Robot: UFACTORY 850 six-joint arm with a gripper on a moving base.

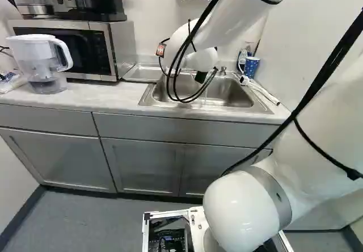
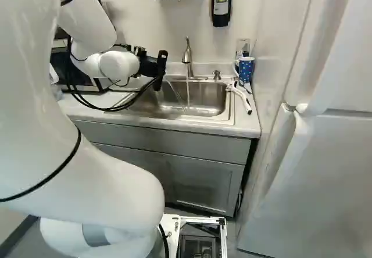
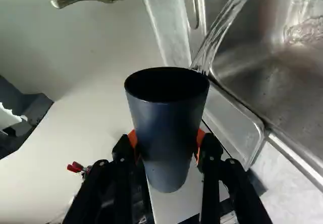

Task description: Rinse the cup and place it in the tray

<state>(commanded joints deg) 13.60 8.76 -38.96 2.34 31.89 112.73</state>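
Cup (image 3: pixel 169 138), dark blue: position?

At the sink (image 2: pixel 218 102), near the running water (image 2: pixel 188 90), mouth toward the wrist camera.

Gripper (image 2: pixel 159 70) state?

Holding the cup, orange pads (image 3: pixel 200 139) against both sides. Contact between rim and water: cannot tell.

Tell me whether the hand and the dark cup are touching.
Touching. The wrist view shows the dark cup gripped by the hand, its orange pads against opposite sides.

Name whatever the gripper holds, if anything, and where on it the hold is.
The dark blue cup, by its outer wall, roughly midway between rim and base, with the orange pads on opposite sides.
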